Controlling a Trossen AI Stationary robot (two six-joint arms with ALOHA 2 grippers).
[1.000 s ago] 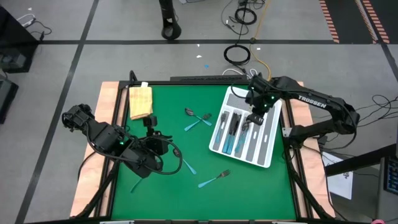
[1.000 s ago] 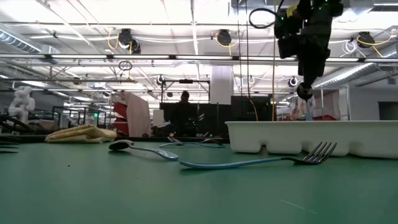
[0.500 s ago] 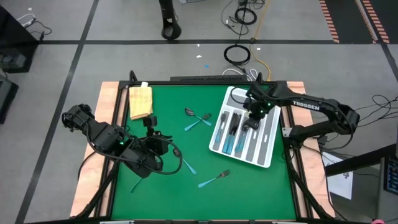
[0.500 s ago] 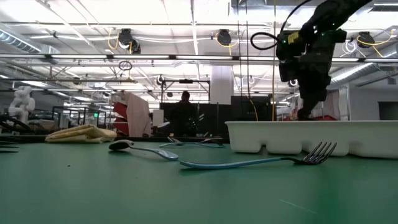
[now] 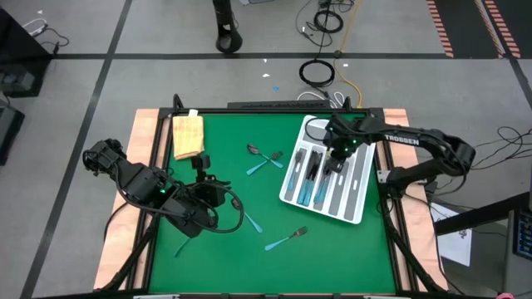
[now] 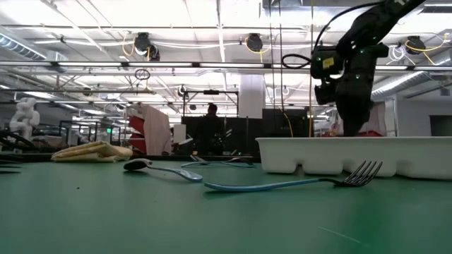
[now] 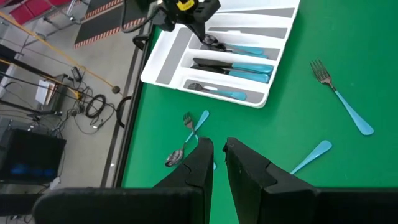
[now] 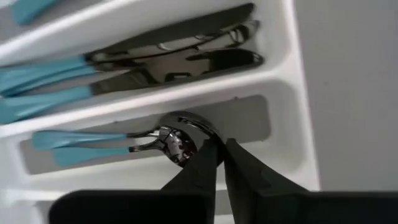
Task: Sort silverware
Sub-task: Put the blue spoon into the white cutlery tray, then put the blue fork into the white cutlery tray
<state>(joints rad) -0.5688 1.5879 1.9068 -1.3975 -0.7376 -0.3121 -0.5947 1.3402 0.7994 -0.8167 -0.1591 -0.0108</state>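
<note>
Pinching nearly closed, right gripper [image 8: 217,163] jaws, spoon [image 8: 143,140] bowl touching, tray [image 8: 298,112] slot

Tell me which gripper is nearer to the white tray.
The right. The right gripper is down inside the tray, over its spoons. The left gripper is apart from it, over the green mat on the table's left half.

Bright, even overhead strip lighting w/ ceiling glare in low view; soft shadows, blurred foreground mat.
</note>
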